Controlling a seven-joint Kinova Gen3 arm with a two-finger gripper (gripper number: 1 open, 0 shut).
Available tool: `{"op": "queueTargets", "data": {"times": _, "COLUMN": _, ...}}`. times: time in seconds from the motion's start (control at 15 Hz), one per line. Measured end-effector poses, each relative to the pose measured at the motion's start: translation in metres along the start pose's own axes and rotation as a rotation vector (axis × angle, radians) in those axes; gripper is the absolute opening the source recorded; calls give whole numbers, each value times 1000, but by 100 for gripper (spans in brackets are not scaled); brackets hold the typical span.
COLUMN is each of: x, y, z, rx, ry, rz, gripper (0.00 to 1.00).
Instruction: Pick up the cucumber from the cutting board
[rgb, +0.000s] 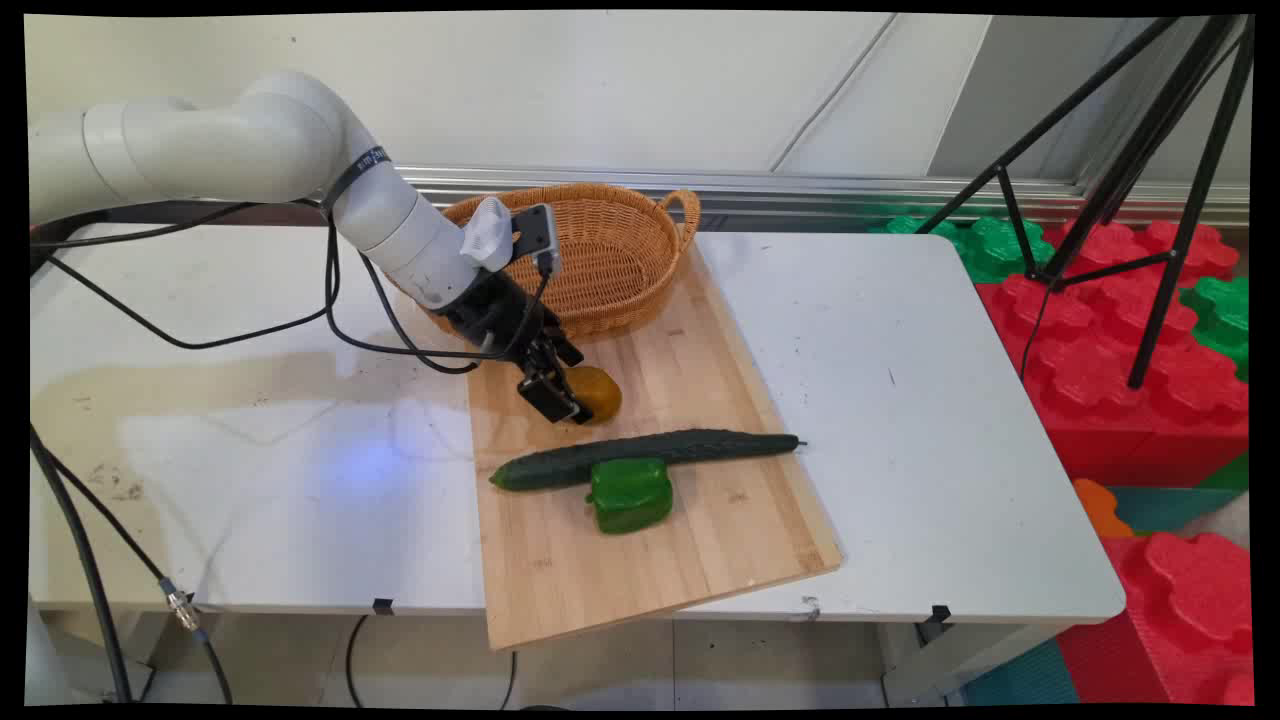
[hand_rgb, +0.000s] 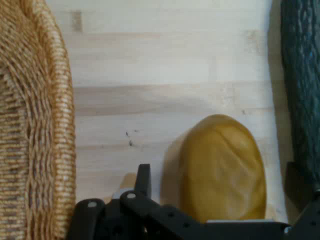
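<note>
A yellow-brown potato (rgb: 599, 392) lies on the wooden cutting board (rgb: 650, 570), just in front of the wicker basket (rgb: 610, 260). My gripper (rgb: 566, 396) is lowered over the potato's left end. In the hand view the gripper (hand_rgb: 220, 185) is open, with the potato (hand_rgb: 222, 170) between the left finger (hand_rgb: 143, 180) and the right finger (hand_rgb: 299, 182) and a gap on each side. A long dark green cucumber (rgb: 650, 455) lies across the board below the potato, its skin at the hand view's right edge (hand_rgb: 300, 75). A green bell pepper (rgb: 630, 494) touches its front.
The basket's woven wall (hand_rgb: 35, 130) stands close behind the gripper. The board (hand_rgb: 165, 60) overhangs the table's near edge. A black tripod (rgb: 1150, 180) and red and green foam blocks (rgb: 1130, 340) are beyond the table's right end. Black cables (rgb: 250, 330) hang from the arm.
</note>
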Motion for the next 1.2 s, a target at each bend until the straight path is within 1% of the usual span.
{"op": "queueTargets", "data": {"times": 0.33, "x": 5, "y": 3, "z": -5, "rx": 17, "ry": 24, "rz": -1, "gripper": 100}}
{"op": "queueTargets", "data": {"times": 0.53, "x": 9, "y": 6, "z": -17, "rx": 29, "ry": 52, "rz": -11, "gripper": 100}}
{"op": "queueTargets", "data": {"times": 0.93, "x": 15, "y": 15, "z": -66, "rx": 45, "ry": 127, "rz": -38, "gripper": 100}}
{"op": "queueTargets", "data": {"times": 1.2, "x": 12, "y": 19, "z": -94, "rx": 44, "ry": 155, "rz": -44, "gripper": 100}}
